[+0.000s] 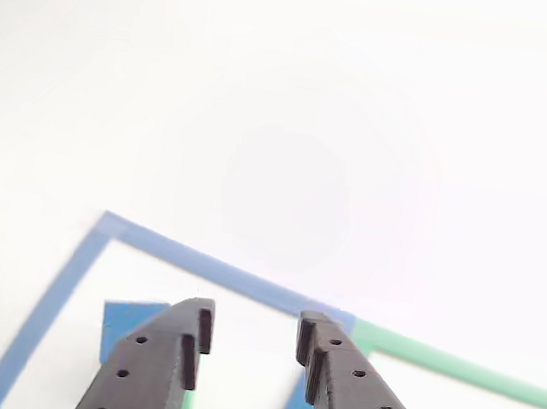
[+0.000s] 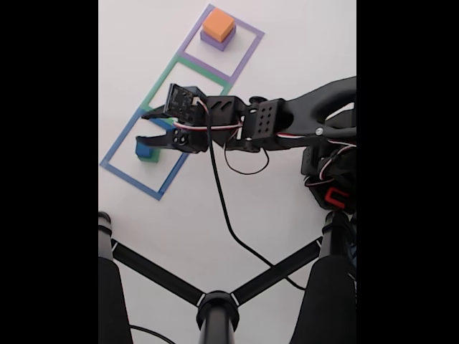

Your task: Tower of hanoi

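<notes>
Blocks sit in two places on the white table (image 2: 287, 43). In the fixed view the orange block (image 2: 219, 24) rests on the purple block (image 2: 212, 41) inside the purple outline (image 2: 247, 54) at the top, its edges set in from the purple block's so a purple rim shows below. The blue block (image 2: 143, 149) sits on the green block (image 2: 150, 158) inside the blue outline (image 2: 122, 174) at the bottom left, nearer that outline's left edge than its right. The green outline (image 2: 159, 81) between them holds no block.

The arm (image 2: 287, 125) reaches in from the right, and the gripper (image 2: 147, 126) hangs over the blue outline's upper part, just beside the blue block and apart from it. Its jaws stand open, with nothing between them.

In the other view the gripper (image 1: 254, 331) enters from the bottom edge, two dark fingers (image 1: 160, 361) spread with bare table between the tips. The blue block (image 1: 128, 327) shows just left of the left finger, partly hidden by it. The blue outline's (image 1: 196, 260) far edge runs across ahead of the tips, meeting the green outline (image 1: 463, 373) at the right. Beyond these lines the table lies open and white.
</notes>
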Available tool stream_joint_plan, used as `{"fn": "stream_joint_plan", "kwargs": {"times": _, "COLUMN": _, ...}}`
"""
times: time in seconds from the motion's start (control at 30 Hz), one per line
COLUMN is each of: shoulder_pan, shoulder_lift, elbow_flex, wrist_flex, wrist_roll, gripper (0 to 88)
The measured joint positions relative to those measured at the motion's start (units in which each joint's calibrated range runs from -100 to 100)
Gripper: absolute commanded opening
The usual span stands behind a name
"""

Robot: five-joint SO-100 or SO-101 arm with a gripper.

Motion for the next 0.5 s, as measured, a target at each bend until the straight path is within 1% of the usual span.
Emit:
{"fn": "stream_joint_plan", "kwargs": {"times": 0.1, "shoulder_pan": 2.2, "shoulder_lift": -10.6, "elbow_flex": -3.4, "wrist_flex": 18.1, "wrist_roll": 0.0, "gripper": 0.9}}
{"fn": "stream_joint_plan", "kwargs": {"times": 0.2, "shoulder_pan": 4.7, "shoulder_lift": -17.0, "elbow_flex": -11.8, "wrist_flex": 37.6, "wrist_roll": 0.0, "gripper": 0.9}}
{"fn": "stream_joint_plan", "kwargs": {"times": 0.37, "shoulder_pan": 11.0, "shoulder_lift": -18.1, "elbow_flex": -34.6, "wrist_flex": 68.8, "wrist_roll": 0.0, "gripper": 0.9}}
{"fn": "stream_joint_plan", "kwargs": {"times": 0.43, "shoulder_pan": 14.2, "shoulder_lift": -17.0, "elbow_flex": -44.7, "wrist_flex": 79.5, "wrist_roll": 0.0, "gripper": 0.9}}
{"fn": "stream_joint_plan", "kwargs": {"times": 0.5, "shoulder_pan": 17.5, "shoulder_lift": -14.9, "elbow_flex": -54.5, "wrist_flex": 87.3, "wrist_roll": 0.0, "gripper": 1.1}}
